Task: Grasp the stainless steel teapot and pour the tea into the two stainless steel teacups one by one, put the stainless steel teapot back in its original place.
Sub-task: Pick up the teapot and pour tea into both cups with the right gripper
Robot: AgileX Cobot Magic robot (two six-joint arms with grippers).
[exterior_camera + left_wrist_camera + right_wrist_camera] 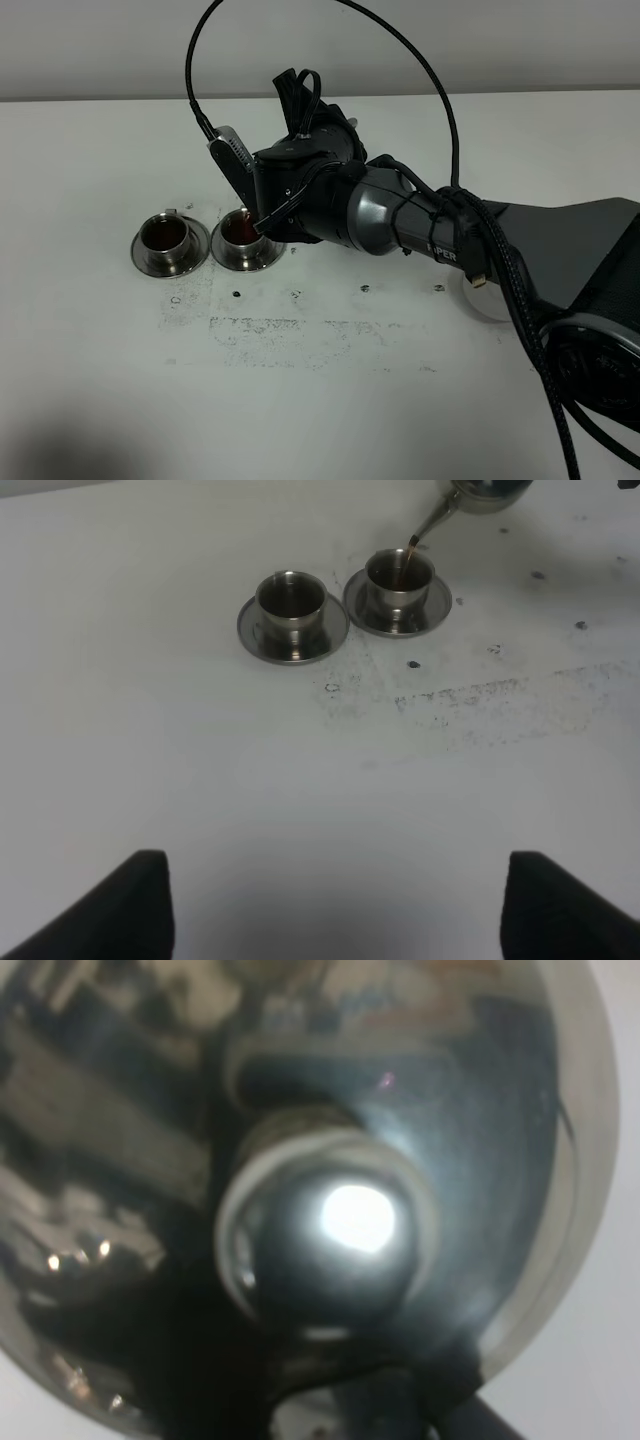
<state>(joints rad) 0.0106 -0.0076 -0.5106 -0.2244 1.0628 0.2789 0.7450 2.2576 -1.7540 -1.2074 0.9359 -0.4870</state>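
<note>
White bench (120, 380) everywhere, marked with grey scuffs and a scatter of small dark specks across its middle. 2 silvery steel teacups (170, 243) shine on matching silver saucers, both showing reddish-brown tea (163, 234) inside, the nearer-to-the-arm one (243, 238) a deeper red. The teapot (330, 1200) fills the right wrist view in dark mirror-silver, with a bright white glare on its lid knob. Thin silver spout (432, 522), brown at the tip. The right arm (400, 215) is black with a glossy grey sleeve and black cables.
</note>
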